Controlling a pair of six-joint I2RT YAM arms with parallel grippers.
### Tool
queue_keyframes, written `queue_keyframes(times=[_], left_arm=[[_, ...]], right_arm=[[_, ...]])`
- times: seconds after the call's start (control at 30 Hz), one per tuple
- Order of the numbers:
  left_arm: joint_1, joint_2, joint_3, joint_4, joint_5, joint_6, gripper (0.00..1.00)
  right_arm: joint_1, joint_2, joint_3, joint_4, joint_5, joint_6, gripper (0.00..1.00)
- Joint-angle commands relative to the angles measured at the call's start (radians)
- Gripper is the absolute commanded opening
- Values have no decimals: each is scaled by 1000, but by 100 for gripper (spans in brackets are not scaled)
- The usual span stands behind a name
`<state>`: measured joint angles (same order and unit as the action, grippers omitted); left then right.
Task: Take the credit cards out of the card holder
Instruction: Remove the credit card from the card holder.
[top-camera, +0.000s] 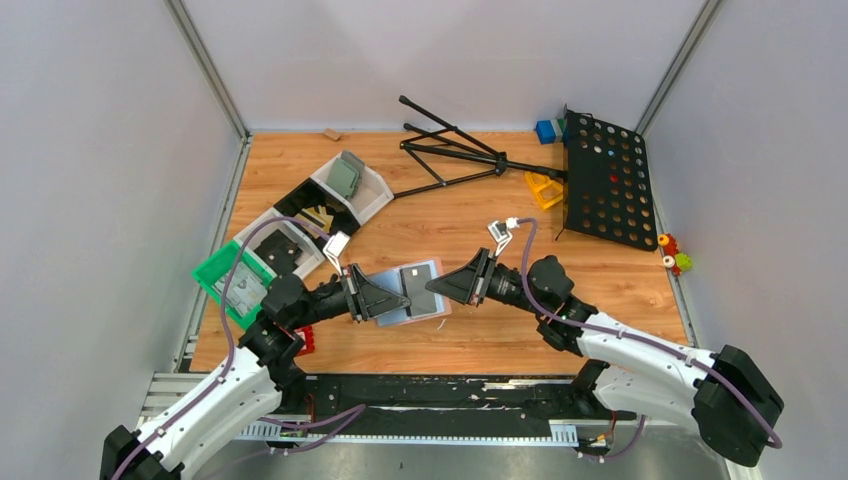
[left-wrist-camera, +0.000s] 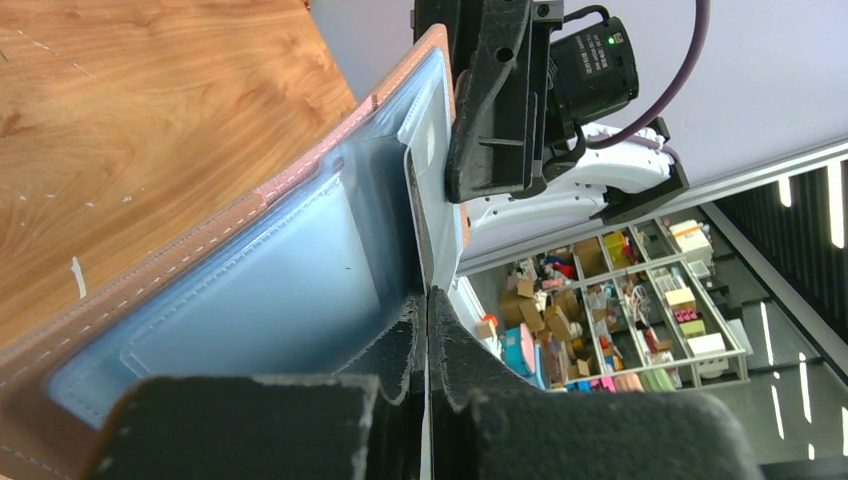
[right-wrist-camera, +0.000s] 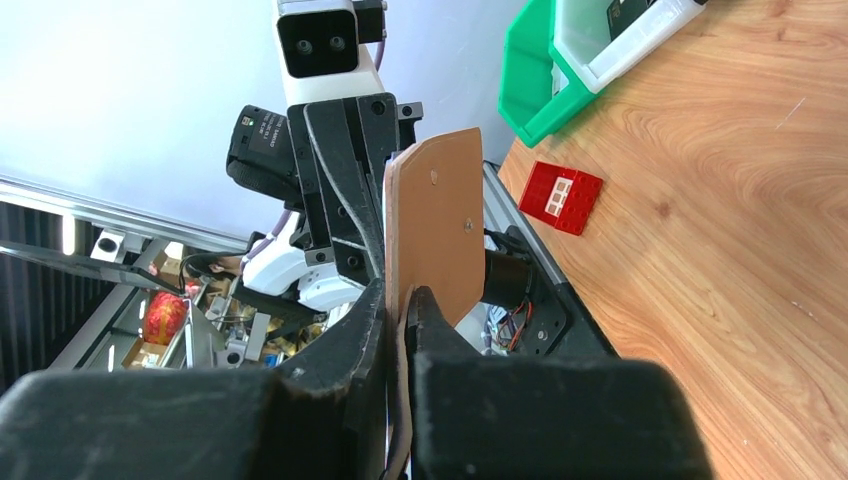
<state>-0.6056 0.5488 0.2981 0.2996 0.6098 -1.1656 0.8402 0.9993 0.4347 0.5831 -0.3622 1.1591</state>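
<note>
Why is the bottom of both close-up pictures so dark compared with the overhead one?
Left wrist view: the black left gripper, close to the lens, fills the bottom. Right wrist view: the right gripper likewise, gripping the card holder. Top view: even light, soft shadows.

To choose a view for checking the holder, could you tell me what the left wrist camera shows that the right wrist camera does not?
Left wrist only: the blue inside of the holder. Right wrist only: its tan back, a red brick, a green bin. Both: left tool and right tool shut on the holder, above the wood table.
</note>
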Motion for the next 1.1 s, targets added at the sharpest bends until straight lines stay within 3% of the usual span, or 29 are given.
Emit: queue_keyframes(times=[0.0,0.2,0.47,0.63,0.93,1.07], left_arm=[[2,-16,9,1,-18,17,0],[1,11,4,68,2,-11,0],[1,92,7,192,70,-54,17],[1,59,6,153,46,-42,0],[1,8,-15,131,31,-49,6],[1,4,-20,165,29,-63,2]], right_arm=[[-29,-41,-13,58,-9,42,0],[-33,-9,-10,115,-51,64,0],[-31,48,-10,202,-100,101,0],[-32,25,-21,191,-79,98,0],[-36,-26,-35,136,-38,87,0],[-38,-24,-37,141,-40,92,0]])
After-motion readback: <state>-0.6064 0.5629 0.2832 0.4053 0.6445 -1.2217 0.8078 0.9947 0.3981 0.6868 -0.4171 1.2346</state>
